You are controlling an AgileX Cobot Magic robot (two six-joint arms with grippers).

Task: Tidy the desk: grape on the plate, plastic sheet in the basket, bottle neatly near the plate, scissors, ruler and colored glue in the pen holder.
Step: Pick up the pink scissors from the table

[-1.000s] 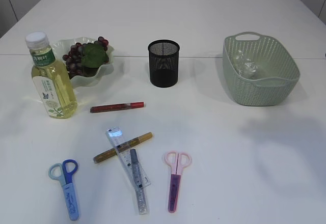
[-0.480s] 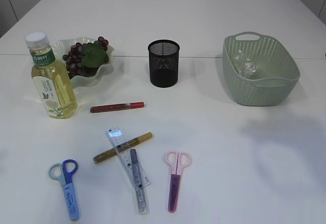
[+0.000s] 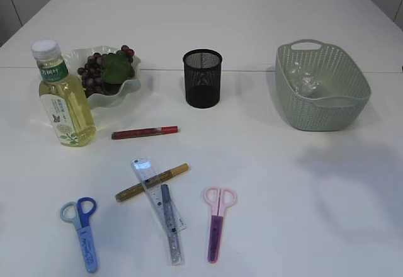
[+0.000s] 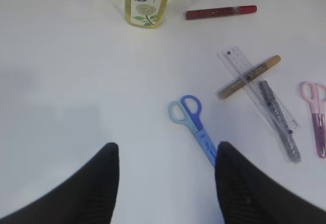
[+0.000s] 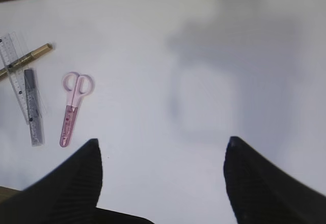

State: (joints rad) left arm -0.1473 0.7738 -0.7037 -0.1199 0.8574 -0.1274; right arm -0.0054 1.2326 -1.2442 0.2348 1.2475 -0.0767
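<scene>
Presently, the left gripper (image 4: 165, 183) hangs above the table with its jaws standing apart and nothing between them, and the blue scissors (image 4: 195, 129) lie just ahead of it, blade tip close by the right-hand finger, handles pointing away, long axis running diagonally toward the bottle (image 4: 147, 2). The right gripper (image 5: 160, 183) is likewise wide and empty; the pink scissors (image 5: 73, 107) lie well off to its left, so the left arm is judged nearer for the blue pair. Farther back, the pen holder (image 3: 202, 78) stands upright between plate (image 3: 123, 91) and basket (image 3: 321, 88).
</scene>
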